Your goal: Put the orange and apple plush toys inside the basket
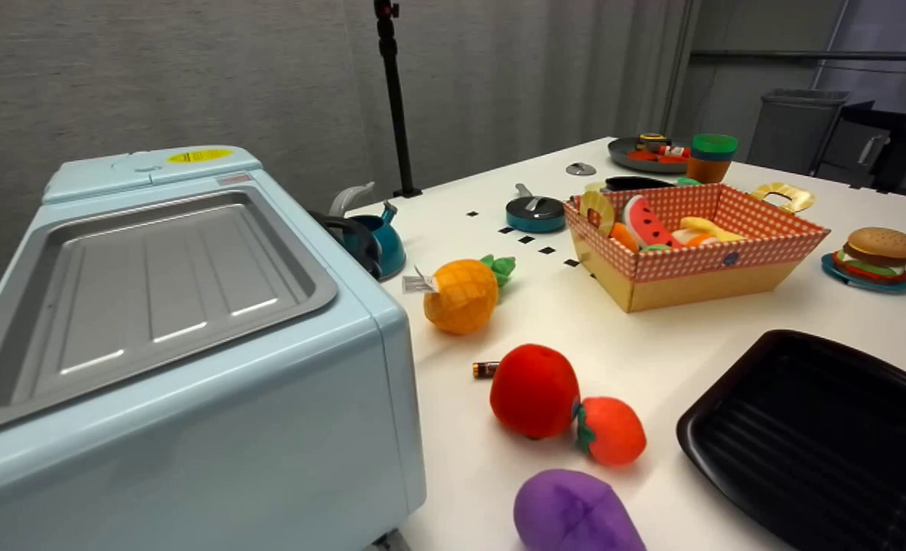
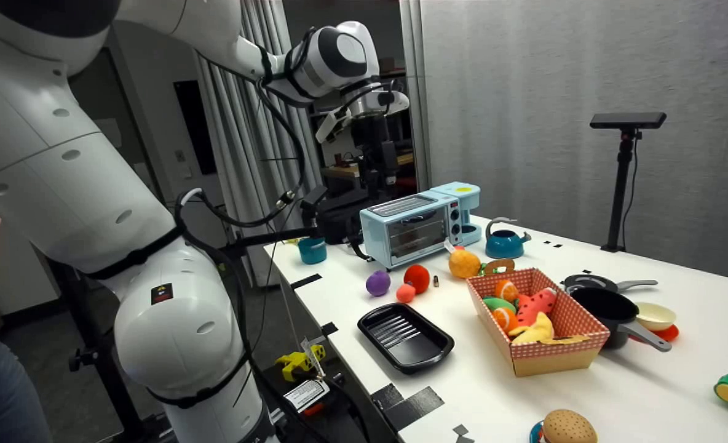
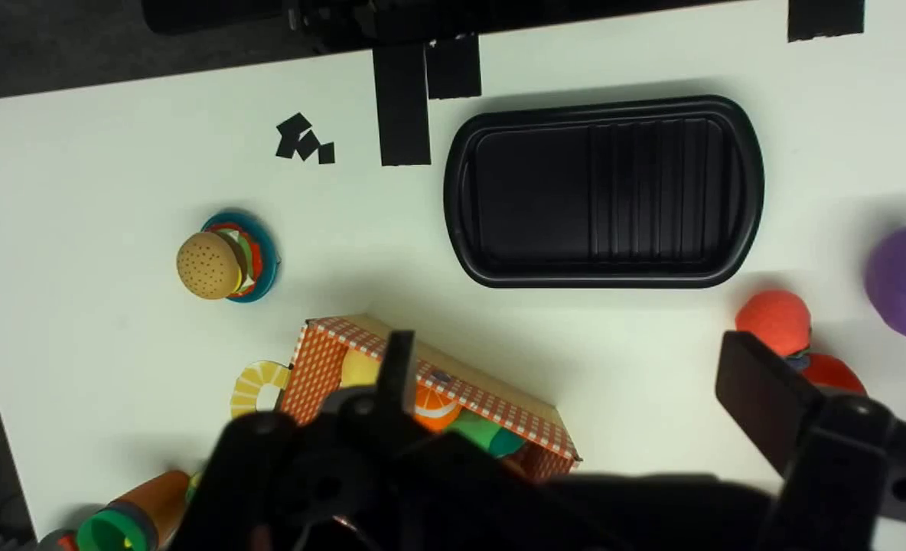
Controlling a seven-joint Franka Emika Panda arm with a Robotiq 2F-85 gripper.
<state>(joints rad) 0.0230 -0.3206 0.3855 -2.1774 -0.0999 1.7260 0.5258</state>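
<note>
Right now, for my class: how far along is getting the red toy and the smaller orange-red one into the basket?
Done: neither placement yet, though the basket already holds a watermelon slice. In hand: nothing; the pincer is open and empty. Left: both, since the red toy and smaller orange-red toy lie side by side on the table.

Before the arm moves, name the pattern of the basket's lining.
Red-and-white check: the basket's lining shows best in an exterior view.

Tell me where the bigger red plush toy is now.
In an exterior view, the bigger red plush toy lies between the blue oven and the black tray, left of the smaller orange-red toy.
</note>
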